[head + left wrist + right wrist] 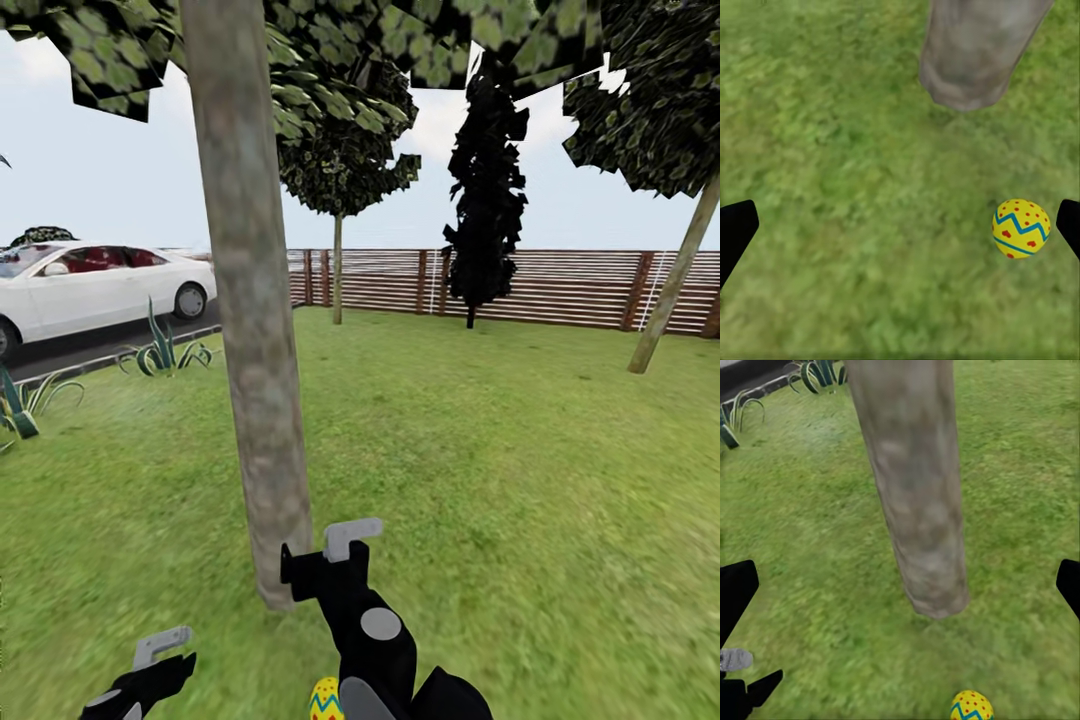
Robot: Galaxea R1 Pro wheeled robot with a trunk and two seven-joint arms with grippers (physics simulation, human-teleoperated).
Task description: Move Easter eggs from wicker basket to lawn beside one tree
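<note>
One yellow Easter egg (326, 700) with blue zigzags and red marks lies on the lawn (500, 480), a short way from the foot of the thick grey-brown tree (255, 350). It is also seen as an egg (1021, 229) near one finger of my open left gripper (900, 232), which hangs above the grass with nothing in it. The trunk base (975, 52) stands just beyond. My right gripper (335, 550) is open and empty beside the trunk (919, 487), with the egg (971, 706) below it. The wicker basket is out of view. My left gripper (135, 675) sits low at the left.
A white car (90, 285) is parked on the dark driveway at the left, with spiky plants (165, 350) along the lawn's edge. A brown slat fence (560, 285) closes the back. A black cypress-like tree (485, 190) and thin-trunked trees (675, 280) stand farther off.
</note>
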